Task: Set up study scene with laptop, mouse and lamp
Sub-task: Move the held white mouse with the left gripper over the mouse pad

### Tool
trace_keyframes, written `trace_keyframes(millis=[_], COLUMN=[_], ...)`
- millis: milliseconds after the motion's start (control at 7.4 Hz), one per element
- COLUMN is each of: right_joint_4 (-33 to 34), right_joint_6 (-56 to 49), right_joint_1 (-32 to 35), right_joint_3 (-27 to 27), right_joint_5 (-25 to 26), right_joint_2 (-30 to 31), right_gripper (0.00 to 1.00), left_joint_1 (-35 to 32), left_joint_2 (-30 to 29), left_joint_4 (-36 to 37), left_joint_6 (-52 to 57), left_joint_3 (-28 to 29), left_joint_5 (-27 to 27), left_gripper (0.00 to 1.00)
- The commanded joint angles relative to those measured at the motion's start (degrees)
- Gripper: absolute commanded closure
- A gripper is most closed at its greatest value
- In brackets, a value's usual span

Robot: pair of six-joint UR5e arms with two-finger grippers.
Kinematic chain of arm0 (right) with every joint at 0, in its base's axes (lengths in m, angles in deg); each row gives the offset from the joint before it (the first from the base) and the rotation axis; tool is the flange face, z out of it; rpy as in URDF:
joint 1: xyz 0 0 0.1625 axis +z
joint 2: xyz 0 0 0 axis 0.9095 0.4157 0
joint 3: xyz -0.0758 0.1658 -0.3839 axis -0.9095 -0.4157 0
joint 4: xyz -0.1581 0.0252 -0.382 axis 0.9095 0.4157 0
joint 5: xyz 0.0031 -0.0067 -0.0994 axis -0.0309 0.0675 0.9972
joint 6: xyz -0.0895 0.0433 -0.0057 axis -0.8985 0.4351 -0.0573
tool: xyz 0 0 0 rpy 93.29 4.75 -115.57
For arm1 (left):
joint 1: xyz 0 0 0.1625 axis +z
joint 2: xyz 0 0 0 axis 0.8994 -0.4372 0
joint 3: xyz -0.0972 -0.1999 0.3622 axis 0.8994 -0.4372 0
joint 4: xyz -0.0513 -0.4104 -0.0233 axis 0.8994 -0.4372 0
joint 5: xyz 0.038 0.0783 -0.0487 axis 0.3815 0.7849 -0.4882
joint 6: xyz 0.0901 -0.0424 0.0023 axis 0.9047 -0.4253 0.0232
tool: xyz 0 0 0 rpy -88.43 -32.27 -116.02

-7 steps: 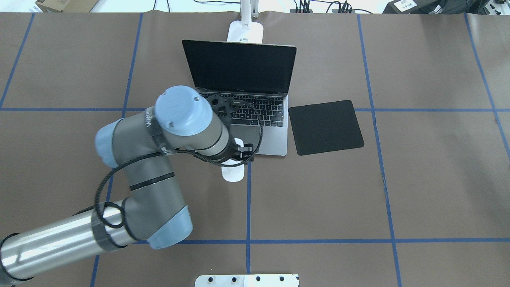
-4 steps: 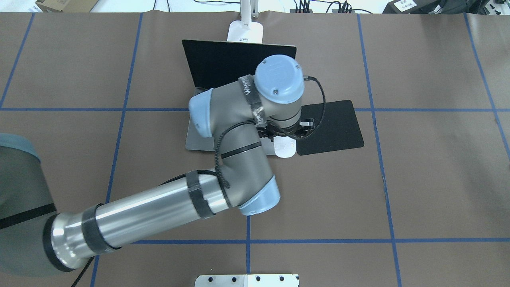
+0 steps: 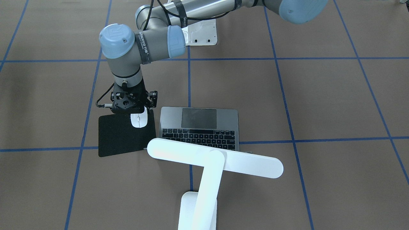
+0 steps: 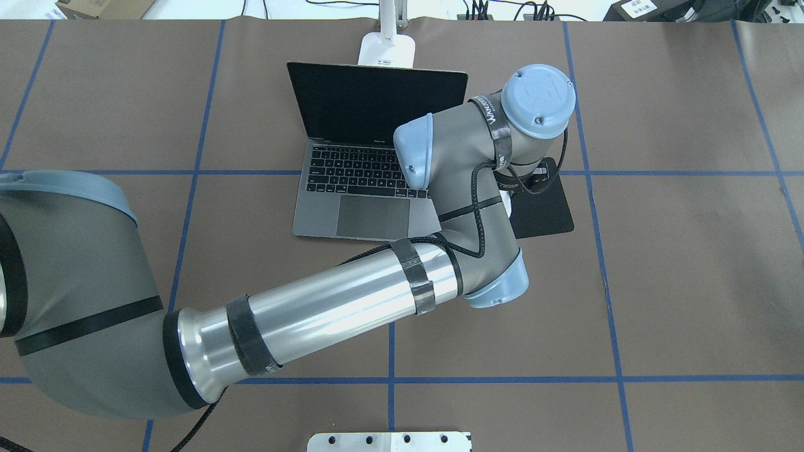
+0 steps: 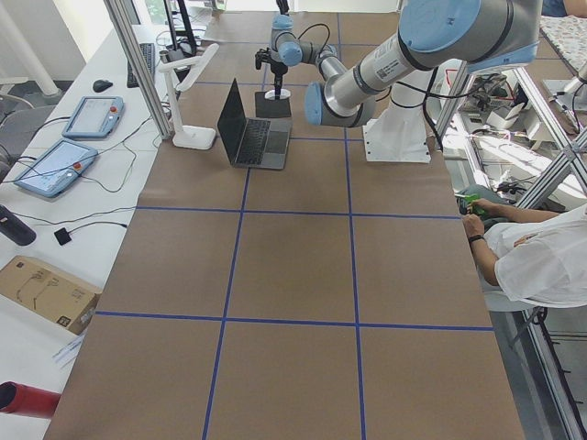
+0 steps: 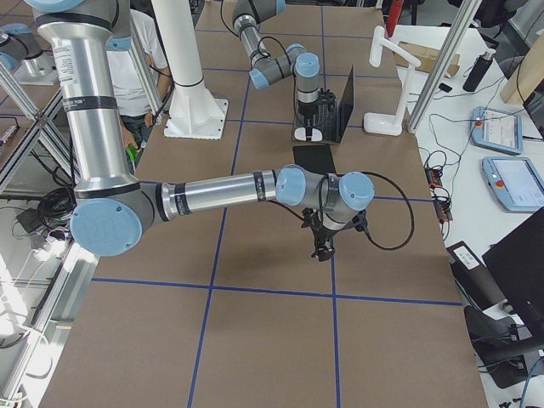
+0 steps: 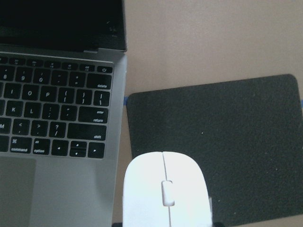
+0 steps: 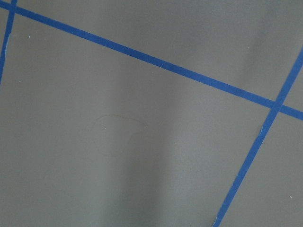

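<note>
1. The mouse [image 3: 138, 121] is held by the left end effector [image 3: 137, 112], which is closed on its sides. The fingers are hidden under the wrist.
2. Directly beneath lies the black pad [image 3: 121, 137]. Placing is judged the step in hand, though contact cannot be made out.
3. A straight lowering and a release are called for next.
4. Just beside stands the open laptop [image 3: 199, 127], with the lamp [image 3: 214, 159] beyond it on the table [image 3: 319, 95].
5. Well apart, the right end effector [image 6: 322, 246] is open.

Reads "delete", "return", "shift", "command" and "alt" on the laptop [image 7: 57, 109] keys, plus O, P, K, L (white print). Cannot decipher the strap [image 3: 145, 48] lettering.
</note>
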Motion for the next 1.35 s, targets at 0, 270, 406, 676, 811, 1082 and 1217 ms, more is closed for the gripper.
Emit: trace_keyframes(millis=[0,270,406,676,811,1082,1217], right_joint_4=[0.0,0.0,0.0,0.0,0.0,0.0,0.0], right_joint_6=[0.0,0.0,0.0,0.0,0.0,0.0,0.0], right_joint_1=[-0.22,-0.22,-0.31,-0.4,-0.4,-0.4,-0.4], right_joint_3=[-0.71,-0.63,-0.97,-0.98,-1.06,-1.06,-1.06], right_joint_5=[-1.02,-1.29,-1.29,-1.47,-1.99,-2.34,-2.35], right_joint_2=[-0.13,-0.13,-0.13,-0.13,-0.13,-0.13,-0.13], right_gripper=[0.01,0.01,0.01,0.01,0.01,0.01,0.01], left_joint_1=[0.73,0.99,1.87,3.1,3.45,3.46,3.46], left_joint_2=[-5.5,-5.88,-5.79,-5.88,-5.88,-5.79,-5.79], left_joint_4=[-6.55,-10.86,-13.58,-16.84,-18.68,-20.27,-21.24], left_joint_6=[-1.99,-3.57,-5.06,-8.13,-8.93,-9.38,-9.73], left_joint_3=[12.19,15.48,17.23,18.48,19.35,19.54,19.71], left_joint_5=[1.99,4.09,4.89,5.95,6.91,7.01,7.01], left_gripper=[0.31,0.31,0.31,0.31,0.31,0.31,0.31])
